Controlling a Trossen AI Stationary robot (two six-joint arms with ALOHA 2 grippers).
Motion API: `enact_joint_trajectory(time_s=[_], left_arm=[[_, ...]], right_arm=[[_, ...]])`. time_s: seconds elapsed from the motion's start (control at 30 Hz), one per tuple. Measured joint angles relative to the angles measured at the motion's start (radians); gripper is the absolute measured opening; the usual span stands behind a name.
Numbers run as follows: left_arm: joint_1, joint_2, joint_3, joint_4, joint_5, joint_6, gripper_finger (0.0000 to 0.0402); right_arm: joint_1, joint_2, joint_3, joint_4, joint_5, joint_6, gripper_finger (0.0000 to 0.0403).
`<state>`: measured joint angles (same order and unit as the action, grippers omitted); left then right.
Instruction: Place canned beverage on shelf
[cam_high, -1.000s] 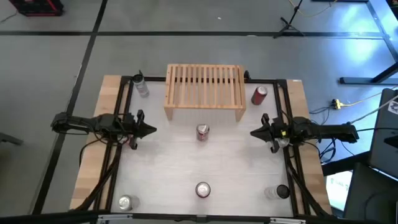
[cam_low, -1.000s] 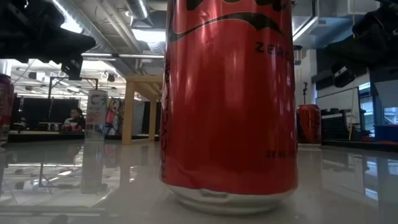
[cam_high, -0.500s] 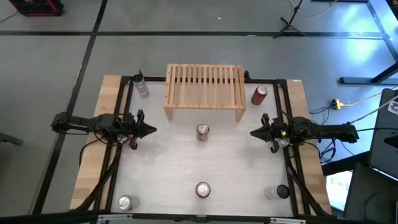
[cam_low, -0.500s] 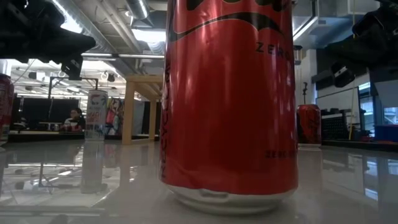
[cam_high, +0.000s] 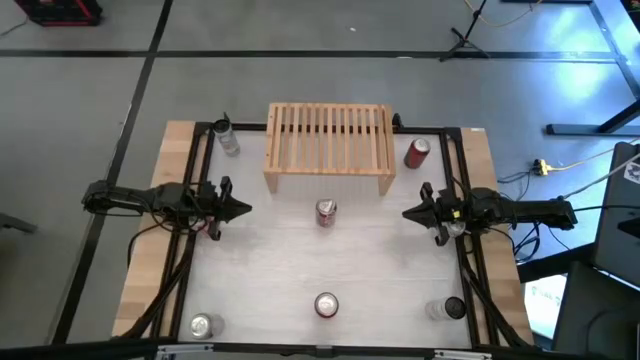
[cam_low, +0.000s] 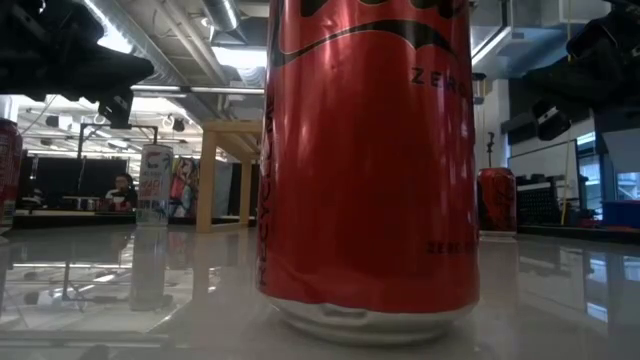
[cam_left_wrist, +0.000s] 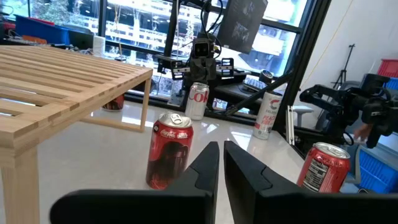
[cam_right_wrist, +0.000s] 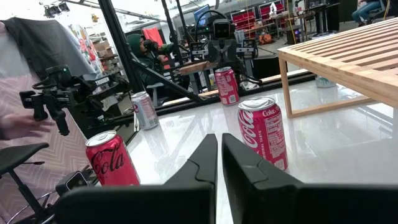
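Observation:
The light-wood shelf (cam_high: 328, 148) stands on its two side legs at the table's far middle; its slatted top holds nothing. A red can (cam_high: 326, 212) stands upright in front of it, also in the left wrist view (cam_left_wrist: 171, 150) and the right wrist view (cam_right_wrist: 264, 132). A second red can (cam_high: 326, 304) stands near the front edge and fills the low view (cam_low: 370, 160). My left gripper (cam_high: 245, 209) is shut and empty, left of the middle can. My right gripper (cam_high: 405, 213) is shut and empty, right of it. Both hover and point at that can.
A silver can (cam_high: 227, 137) stands left of the shelf and a red can (cam_high: 417, 152) right of it. A silver can (cam_high: 202, 325) and a dark-topped can (cam_high: 452, 308) stand at the near corners. One more can stands under each arm (cam_right_wrist: 227, 85), (cam_left_wrist: 198, 99). People show beyond the table.

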<state>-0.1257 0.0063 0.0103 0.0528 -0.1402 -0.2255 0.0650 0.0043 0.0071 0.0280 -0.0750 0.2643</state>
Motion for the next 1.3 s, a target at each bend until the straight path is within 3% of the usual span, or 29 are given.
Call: enact_joint_trajectory(time_s=[0.1,0.2,0.37,0.5,0.63,0.73,1.0,1.17,1.3], left_arm=[[0.000,0.000,0.000,0.000,-0.001,0.010,0.0018],[0.000,0.000,0.000,0.003,-0.048,0.125,0.0018],[0.000,0.000,0.000,0.007,-0.129,0.140,0.0018],[0.000,0.000,0.000,0.007,-0.165,0.141,0.0018],[0.000,0.000,0.000,0.007,-0.179,0.141,0.0018],[0.000,0.000,0.000,0.029,-0.198,0.132,0.0018],[0.000,0.000,0.000,0.408,-0.222,0.109,0.0018],[0.000,0.000,0.000,0.642,-0.346,0.124,0.0018],[0.001,0.000,0.002,0.711,-0.562,0.049,0.0018]], right_arm=[[0.000,0.000,0.000,0.006,0.004,0.000,0.0014],[0.000,0.000,0.000,0.021,0.064,0.000,0.0014],[0.000,0.000,0.000,0.042,0.150,0.005,0.0014],[0.000,0.000,0.000,0.137,0.123,0.140,0.0014],[0.000,0.006,0.000,0.260,0.286,0.228,0.0014],[0.000,0.021,0.041,0.255,0.445,0.259,0.0014],[0.000,0.208,0.287,0.038,0.854,0.249,0.0014],[-0.007,0.380,0.495,-0.186,0.990,0.247,0.0014],[-0.078,0.504,0.676,-0.402,0.999,0.247,0.0014]])
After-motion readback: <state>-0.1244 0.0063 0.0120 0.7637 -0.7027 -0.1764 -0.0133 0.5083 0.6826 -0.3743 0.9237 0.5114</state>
